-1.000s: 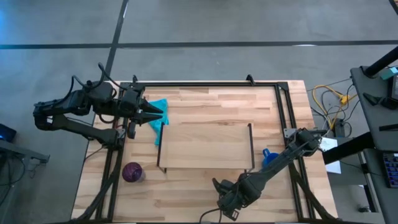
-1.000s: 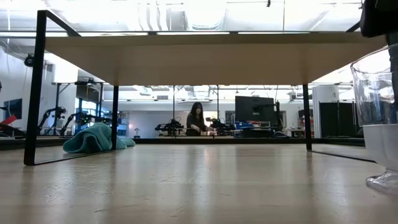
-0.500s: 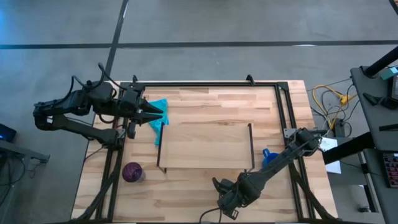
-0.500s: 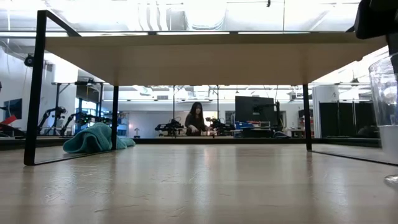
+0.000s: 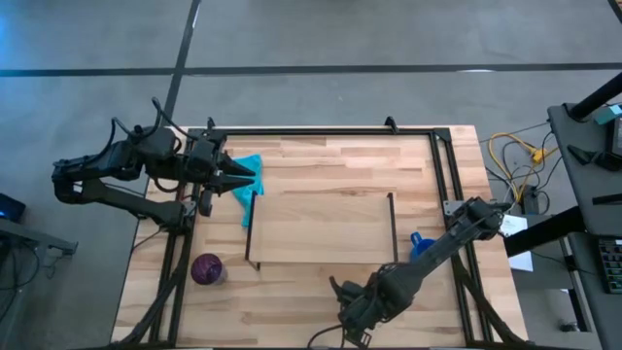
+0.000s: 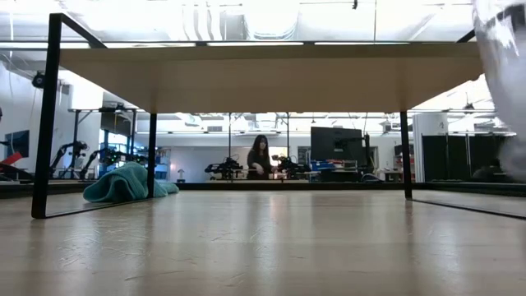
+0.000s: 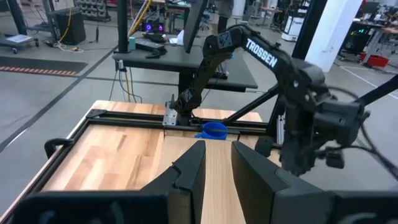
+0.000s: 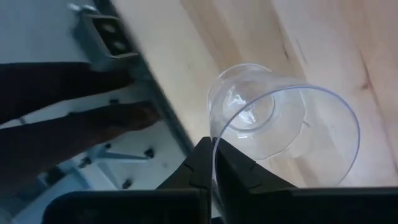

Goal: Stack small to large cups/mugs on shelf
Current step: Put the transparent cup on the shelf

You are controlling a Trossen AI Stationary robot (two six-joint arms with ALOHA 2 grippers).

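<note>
The small clear glass cup (image 8: pixel 267 118) is in my right gripper (image 8: pixel 215 146), which is shut on it above the table's near edge (image 5: pixel 337 288). In the low view the glass cup (image 6: pixel 503 66) shows blurred, high off the tabletop. The purple cup (image 5: pixel 207 269) stands on its base at the near left. The blue mug (image 5: pixel 420 243) sits right of the shelf (image 5: pixel 321 228). The shelf rests on its black wire legs (image 6: pixel 45 123). My left gripper (image 5: pixel 238 178) waits, open, at the far left over the teal cloth (image 5: pixel 250 167). My right gripper pinches the glass cup's rim (image 8: pixel 212 127), one finger (image 8: pixel 200 163) outside the wall and the other inside the mouth. The fingers come from above, pointing down. The cup hangs below them, mouth up, lifted clear of the table.
The teal cloth (image 6: pixel 123 182) lies crumpled beside the shelf's far-left leg. A black frame (image 5: pixel 321 131) runs along the table's edges. The right arm (image 7: pixel 298 112) stretches along the shelf's right end. A person (image 6: pixel 258 158) stands far back in the room.
My right gripper has risen, carrying the glass cup with it. The cup stood on the tabletop a second ago and now hangs clear, near the height of the shelf board in the low view.
</note>
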